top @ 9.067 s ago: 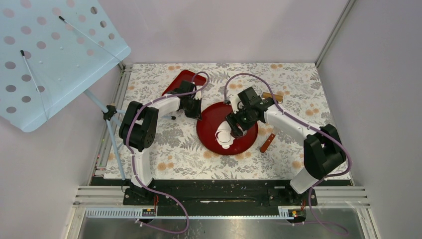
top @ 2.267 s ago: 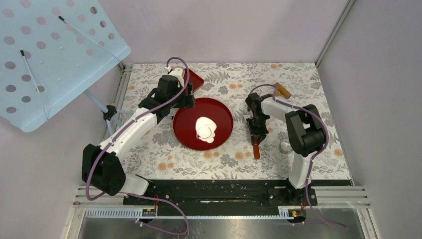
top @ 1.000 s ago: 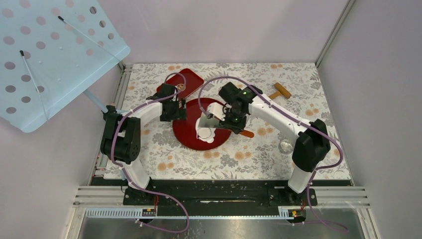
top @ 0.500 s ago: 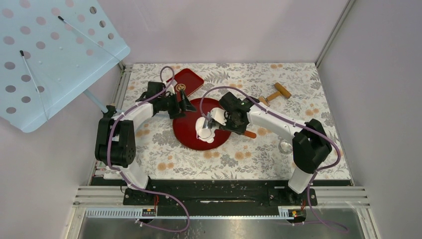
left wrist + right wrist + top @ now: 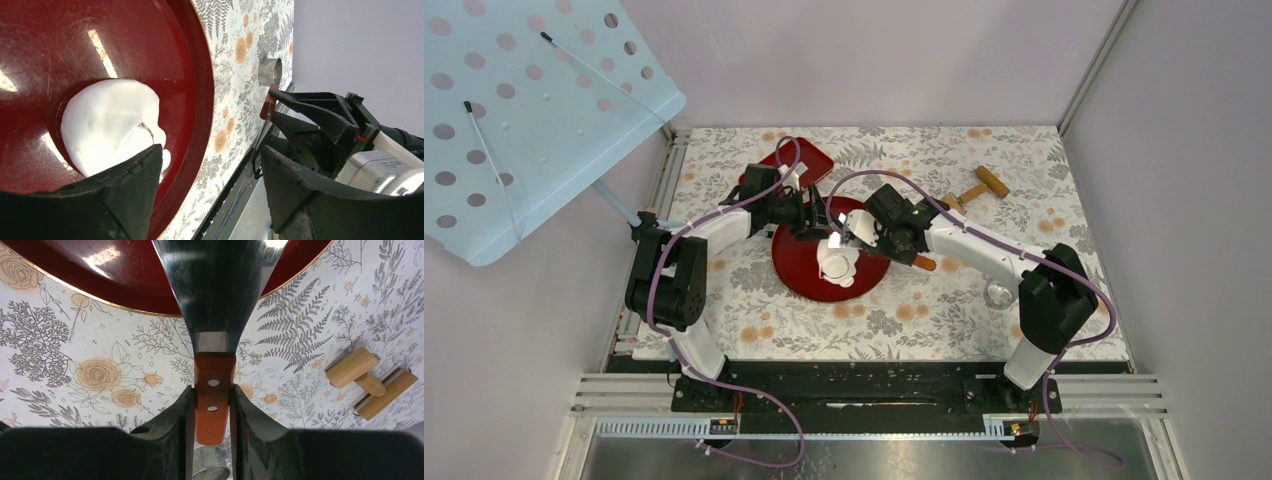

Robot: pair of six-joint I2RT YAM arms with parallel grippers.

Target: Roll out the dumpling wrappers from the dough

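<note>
A lumpy white dough (image 5: 836, 262) lies on the round red plate (image 5: 799, 275). No separate dumpling wrappers are in view. My left gripper (image 5: 812, 216) hovers open at the plate's far-left rim. In the left wrist view one of its fingers (image 5: 125, 195) is over the dough (image 5: 107, 125), the other beyond the plate rim (image 5: 202, 85). My right gripper (image 5: 892, 240) is shut on the wooden handle (image 5: 213, 400) of a metal scraper (image 5: 220, 285). The scraper's blade (image 5: 860, 228) reaches over the plate just above the dough.
A small red rectangular tray (image 5: 802, 158) sits behind the plate. A wooden rolling pin (image 5: 980, 185) lies at the back right. A metal ring cutter (image 5: 997, 294) stands right of the plate, also in the wrist views as the cutter (image 5: 270, 71) and the cutter (image 5: 207, 467).
My left gripper has risen, and its jaws have narrowed a little. The right gripper with the scraper has shifted slightly over the dough.
</note>
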